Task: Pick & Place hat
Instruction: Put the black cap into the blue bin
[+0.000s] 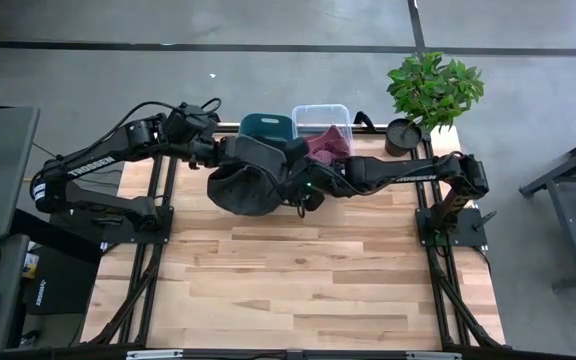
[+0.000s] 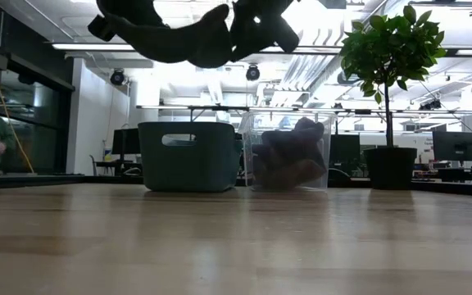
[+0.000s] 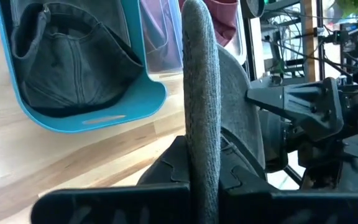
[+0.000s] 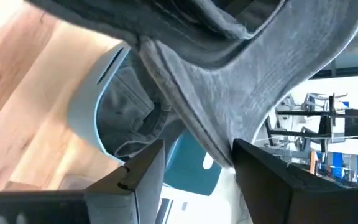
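The left hand (image 1: 226, 156) pinches the dark hat (image 1: 246, 178) aloft, at 6 o'clock from the teal bin (image 1: 267, 125)

Both arms are built from dark, near-black links joined by rounded joint housings. The left arm (image 1: 103, 165) carries white lettering along its long link; the right arm (image 1: 408, 172) carries similar white lettering on its forearm link. Thin black cables loop over the left arm's upper joints. A small green indicator light shows near the right arm's wrist. Each arm rises from a black frame mount at the side of the counter (image 1: 298, 275).

The left pincer (image 3: 194, 180) has black fingers (image 3: 166, 171) with stepped, notched inner edges on a flat black crossbar. The right pincer (image 4: 194, 171) has plain, angular dark fingers (image 4: 269, 177) with bevelled faces.
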Controlling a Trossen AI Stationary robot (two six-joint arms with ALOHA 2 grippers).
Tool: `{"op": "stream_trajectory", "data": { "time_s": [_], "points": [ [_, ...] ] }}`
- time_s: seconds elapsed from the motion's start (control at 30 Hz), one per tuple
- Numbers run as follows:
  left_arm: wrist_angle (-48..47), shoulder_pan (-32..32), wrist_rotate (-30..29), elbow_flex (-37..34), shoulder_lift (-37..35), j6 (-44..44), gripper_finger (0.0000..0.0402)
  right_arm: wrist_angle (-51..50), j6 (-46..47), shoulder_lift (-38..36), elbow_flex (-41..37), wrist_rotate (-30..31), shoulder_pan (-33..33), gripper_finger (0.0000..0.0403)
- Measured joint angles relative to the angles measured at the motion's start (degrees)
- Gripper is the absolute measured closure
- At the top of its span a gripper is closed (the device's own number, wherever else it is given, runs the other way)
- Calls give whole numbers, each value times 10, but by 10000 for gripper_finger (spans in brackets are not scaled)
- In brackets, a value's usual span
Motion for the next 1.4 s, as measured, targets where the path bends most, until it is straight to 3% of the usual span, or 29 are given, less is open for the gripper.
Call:
{"op": "stream_trajectory", "data": {
  "time_s": [0.13, 0.3, 0.53, 0.73, 1.0, 1.13, 1.4],
  "points": [
    [-1, 0, -13, 0, -1, 1, 401, 13, 8, -8, 0, 10, 0, 221],
    [-1, 0, -53, 0, -1, 1, 401, -6, 37, -21, 0, 96, -5, 222],
    [14, 0, -107, 0, -1, 11, 401, -85, 239, -44, 0, 126, -28, 227],
    [42, 9, -138, 1, 29, 26, 401, -146, 364, -47, -1, 111, -31, 277],
    [47, 100, -56, 1, 50, 78, 401, -209, 456, -48, -1, 51, -31, 395],
    [45, 140, -21, 1, 49, 100, 401, -262, 524, -54, -7, 42, -36, 397],
    [68, 232, 83, -43, 46, 166, 401, -217, 594, -144, -114, 30, -38, 402]
  ]
}}
